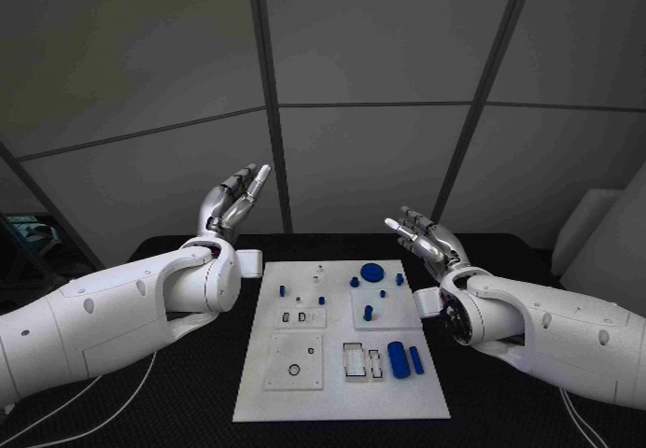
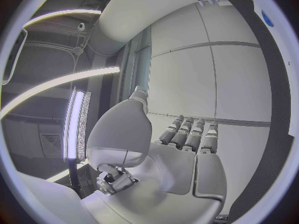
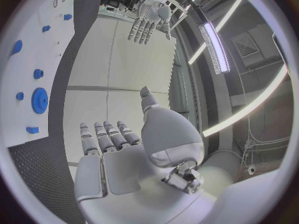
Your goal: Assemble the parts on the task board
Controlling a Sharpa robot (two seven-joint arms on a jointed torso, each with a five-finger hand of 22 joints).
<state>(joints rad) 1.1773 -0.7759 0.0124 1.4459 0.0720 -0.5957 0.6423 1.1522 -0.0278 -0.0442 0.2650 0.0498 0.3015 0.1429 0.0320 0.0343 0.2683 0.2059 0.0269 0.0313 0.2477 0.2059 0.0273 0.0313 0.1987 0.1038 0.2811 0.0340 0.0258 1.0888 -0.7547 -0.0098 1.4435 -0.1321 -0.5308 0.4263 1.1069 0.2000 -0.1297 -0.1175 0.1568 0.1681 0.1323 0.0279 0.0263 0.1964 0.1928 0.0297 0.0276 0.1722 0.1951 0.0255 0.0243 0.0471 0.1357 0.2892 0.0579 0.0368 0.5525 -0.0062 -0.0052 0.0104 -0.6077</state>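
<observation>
The task board is a white plate lying flat in the middle of the black table, with its long side running away from the robot. The left hand is raised above the table, off the far left corner of the task board, with its fingers straight, pointing forward and only narrowly apart; it holds nothing and touches nothing. The left wrist view shows the same hand with its palm bare and its fingers extended side by side. The right hand is raised beside the far right corner of the task board, fingers extended forward and inward and slightly spread, holding nothing. The right wrist view confirms a bare palm and straight fingers. Both hands are well apart from the parts. A round blue gear lies near the far right corner of the task board, with several small blue pegs just beside it. A long blue bar and a thinner blue rod lie side by side near the right edge of the task board, toward its near end. Two small square plates with cut-outs sit on the left half of the task board.
</observation>
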